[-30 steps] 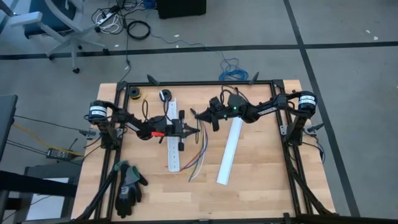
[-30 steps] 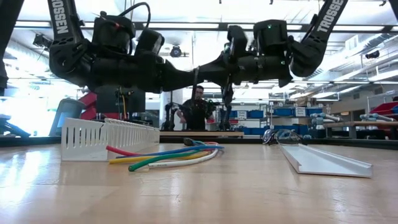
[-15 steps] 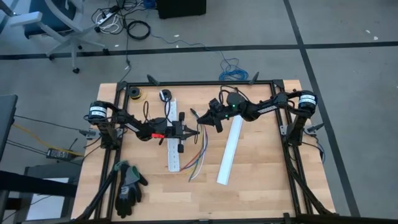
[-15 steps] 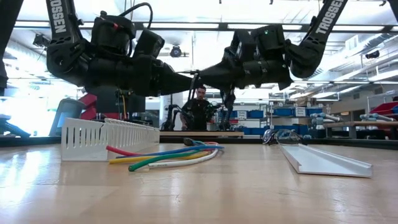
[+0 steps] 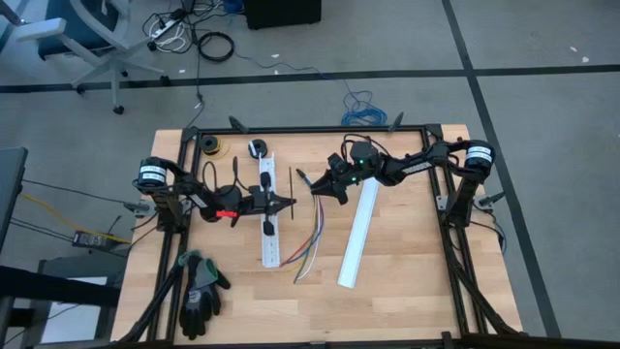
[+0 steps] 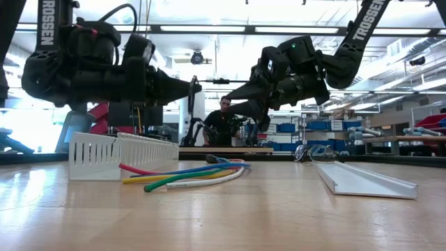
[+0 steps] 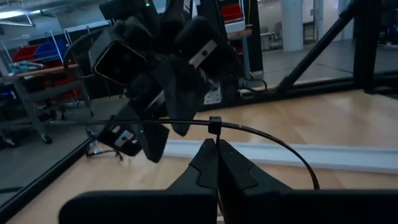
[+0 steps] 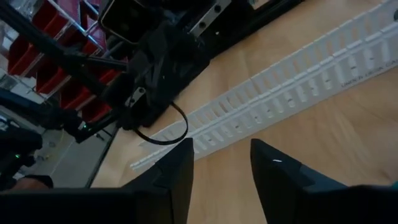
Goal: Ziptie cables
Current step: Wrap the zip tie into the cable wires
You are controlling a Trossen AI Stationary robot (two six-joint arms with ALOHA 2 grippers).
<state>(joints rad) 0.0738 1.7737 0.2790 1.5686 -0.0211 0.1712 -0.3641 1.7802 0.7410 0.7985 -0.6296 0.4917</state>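
Zip tie looped in the air, cables loose on the table

The left gripper (image 5: 288, 203), clamped shut, holds a thin dark zip tie (image 7: 214, 124); the right gripper (image 5: 312, 183), jaws parted and empty, hovers just beside it. The cables (image 5: 310, 247) lie near-centre between the perforated white duct (image 5: 268, 218) and the plain white strip (image 5: 357, 233). They look light and floppy, probably best pinched mid-bundle. Gloves (image 5: 199, 291) lie well clear.

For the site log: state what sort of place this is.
Likely a robotics lab or workshop: a wooden table framed by two arms, shelves of storage bins behind, and an office chair on the floor.
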